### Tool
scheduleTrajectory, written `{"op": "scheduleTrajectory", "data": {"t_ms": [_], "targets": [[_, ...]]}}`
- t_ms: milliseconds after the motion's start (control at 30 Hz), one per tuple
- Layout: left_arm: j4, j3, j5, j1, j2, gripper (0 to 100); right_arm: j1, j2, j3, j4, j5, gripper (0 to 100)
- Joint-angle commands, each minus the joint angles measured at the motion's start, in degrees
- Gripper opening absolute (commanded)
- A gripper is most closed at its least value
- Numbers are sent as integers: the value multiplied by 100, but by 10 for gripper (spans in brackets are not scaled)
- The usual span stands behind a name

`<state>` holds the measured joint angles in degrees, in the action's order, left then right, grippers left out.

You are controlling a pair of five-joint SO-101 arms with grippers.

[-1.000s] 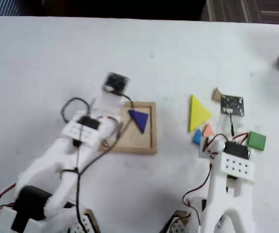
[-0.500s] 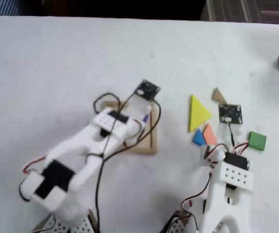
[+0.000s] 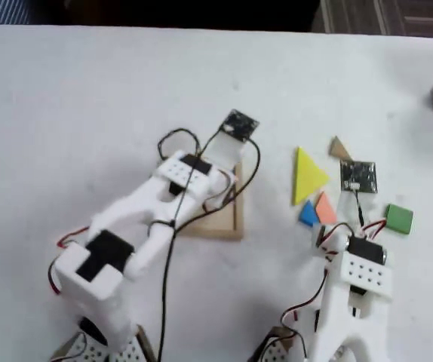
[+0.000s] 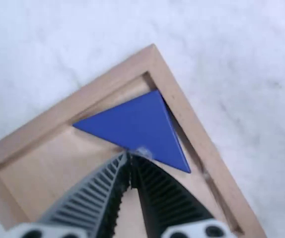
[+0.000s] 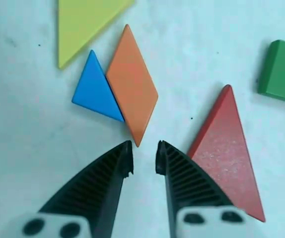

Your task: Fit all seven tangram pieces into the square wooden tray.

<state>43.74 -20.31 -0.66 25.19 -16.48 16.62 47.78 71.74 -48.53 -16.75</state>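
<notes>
My left gripper is pinched closed, its tips touching the near edge of the dark blue triangle, which lies just ahead of them in a corner of the wooden tray. My right gripper hangs slightly parted and empty. The orange parallelogram lies just beyond its tips and the red triangle beside one finger.
</notes>
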Motion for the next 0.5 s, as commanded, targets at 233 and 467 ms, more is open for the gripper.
{"op": "scheduleTrajectory", "data": {"t_ms": [233, 467], "targets": [[-114, 879, -70, 242, -338, 24, 40, 110, -26, 136, -105, 81], [-105, 905, -70, 233, -321, 24, 40, 110, -26, 136, -105, 81]]}}
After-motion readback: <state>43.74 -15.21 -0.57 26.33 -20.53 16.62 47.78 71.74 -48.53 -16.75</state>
